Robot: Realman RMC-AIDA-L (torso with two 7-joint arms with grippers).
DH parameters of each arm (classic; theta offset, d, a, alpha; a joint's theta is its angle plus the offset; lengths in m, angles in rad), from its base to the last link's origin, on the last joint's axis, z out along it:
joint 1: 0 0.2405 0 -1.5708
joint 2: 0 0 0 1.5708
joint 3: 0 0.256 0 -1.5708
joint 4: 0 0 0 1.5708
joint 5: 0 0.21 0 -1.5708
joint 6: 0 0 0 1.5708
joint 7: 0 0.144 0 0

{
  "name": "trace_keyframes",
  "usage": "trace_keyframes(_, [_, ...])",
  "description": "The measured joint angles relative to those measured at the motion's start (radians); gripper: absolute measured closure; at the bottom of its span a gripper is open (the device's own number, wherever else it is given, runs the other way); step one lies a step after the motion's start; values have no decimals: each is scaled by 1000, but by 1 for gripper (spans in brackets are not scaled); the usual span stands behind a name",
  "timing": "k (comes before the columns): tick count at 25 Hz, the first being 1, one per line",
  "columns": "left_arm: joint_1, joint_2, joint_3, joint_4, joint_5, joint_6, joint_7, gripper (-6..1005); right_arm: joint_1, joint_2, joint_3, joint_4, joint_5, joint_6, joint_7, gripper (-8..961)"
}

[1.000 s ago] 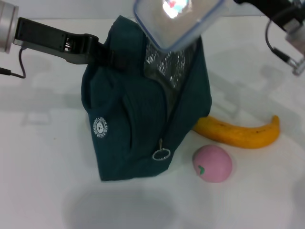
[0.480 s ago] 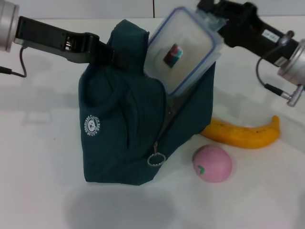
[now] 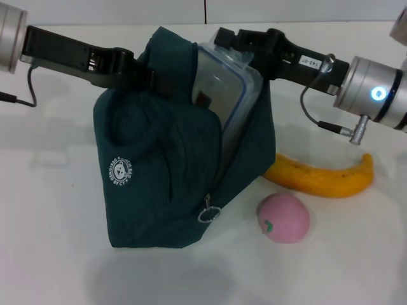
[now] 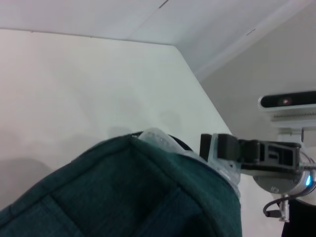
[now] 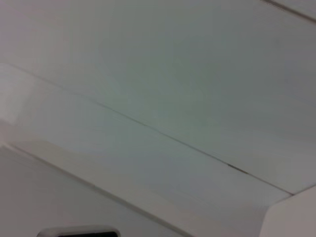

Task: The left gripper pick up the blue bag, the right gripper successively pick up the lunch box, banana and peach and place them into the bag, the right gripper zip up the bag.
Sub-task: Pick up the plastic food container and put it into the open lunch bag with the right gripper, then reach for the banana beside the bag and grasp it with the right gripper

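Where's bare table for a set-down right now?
Free: the table left of and in front of the blue bag, and in front of the peach. Crowded: the banana and peach sit close beside the bag.

Both grippers (image 3: 143, 73) (image 3: 224, 39) closed, raised.

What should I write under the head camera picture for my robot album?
Right gripper lowers the lunch box into the blue bag held by the left gripper; banana and peach wait.

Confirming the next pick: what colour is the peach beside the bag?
Pink, with a small green-and-red mark on its side; the peach shows best in the head view.
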Motion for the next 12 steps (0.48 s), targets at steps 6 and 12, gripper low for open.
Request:
trace_keyframes(6, [6, 3, -2, 0, 0, 4, 1, 953, -23, 0, 3, -19, 34, -10, -30, 811])
trace_keyframes(12, [14, 6, -3, 1, -6, 4, 1, 953, -68, -9, 29, -21, 53, -51, -64, 732])
